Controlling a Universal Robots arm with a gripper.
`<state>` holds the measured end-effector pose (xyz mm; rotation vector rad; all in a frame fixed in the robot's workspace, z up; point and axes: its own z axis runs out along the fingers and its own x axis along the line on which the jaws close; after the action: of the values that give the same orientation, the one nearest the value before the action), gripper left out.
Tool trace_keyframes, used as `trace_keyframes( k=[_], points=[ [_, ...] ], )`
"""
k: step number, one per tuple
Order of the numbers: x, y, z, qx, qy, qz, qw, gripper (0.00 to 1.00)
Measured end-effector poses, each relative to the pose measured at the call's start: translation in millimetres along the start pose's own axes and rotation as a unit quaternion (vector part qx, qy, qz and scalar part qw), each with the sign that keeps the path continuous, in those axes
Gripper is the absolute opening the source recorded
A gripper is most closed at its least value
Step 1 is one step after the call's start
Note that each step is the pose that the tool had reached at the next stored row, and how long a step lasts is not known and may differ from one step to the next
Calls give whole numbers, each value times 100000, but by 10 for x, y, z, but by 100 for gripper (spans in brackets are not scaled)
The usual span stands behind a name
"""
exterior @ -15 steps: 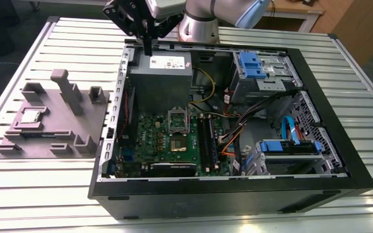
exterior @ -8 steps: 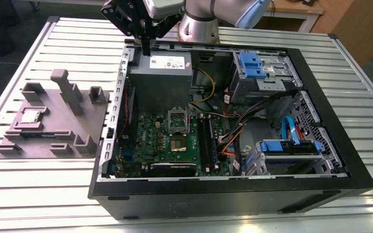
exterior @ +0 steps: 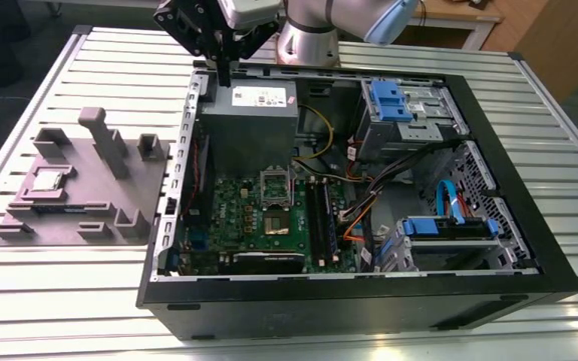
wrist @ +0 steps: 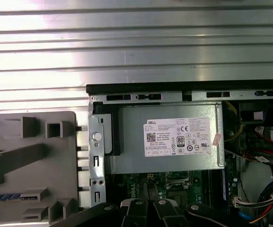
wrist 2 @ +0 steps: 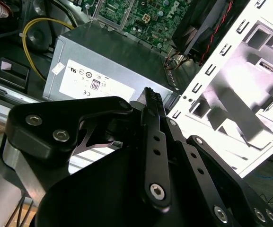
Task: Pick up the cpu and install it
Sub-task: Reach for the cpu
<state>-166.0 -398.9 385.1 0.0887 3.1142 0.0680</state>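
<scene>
Black two-finger gripper (exterior: 223, 80) poised above the back edge of the open black computer case (exterior: 369, 310), fingers pressed together on nothing, small silvery square cpu (exterior: 48, 179) lying well apart on the grey moulded fixture (exterior: 141, 188) at the exterior view's left

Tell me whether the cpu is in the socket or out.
Out: the small silvery square cpu lies on the grey moulded tray, beside the black computer case.

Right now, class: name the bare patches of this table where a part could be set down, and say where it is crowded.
Bare slatted table lies between the grey fixture tray and the near edge, on the exterior view's left of the computer case. Another strip lies beyond the tray. Crowded: inside the case, among cables, drive cages and motherboard.
</scene>
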Motion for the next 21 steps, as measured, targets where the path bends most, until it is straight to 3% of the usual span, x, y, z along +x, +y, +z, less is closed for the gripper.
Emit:
trace_keyframes(
  k=[21],
  points=[
    [84,-5,18,-6,11,-73,100000,10]
  ],
)
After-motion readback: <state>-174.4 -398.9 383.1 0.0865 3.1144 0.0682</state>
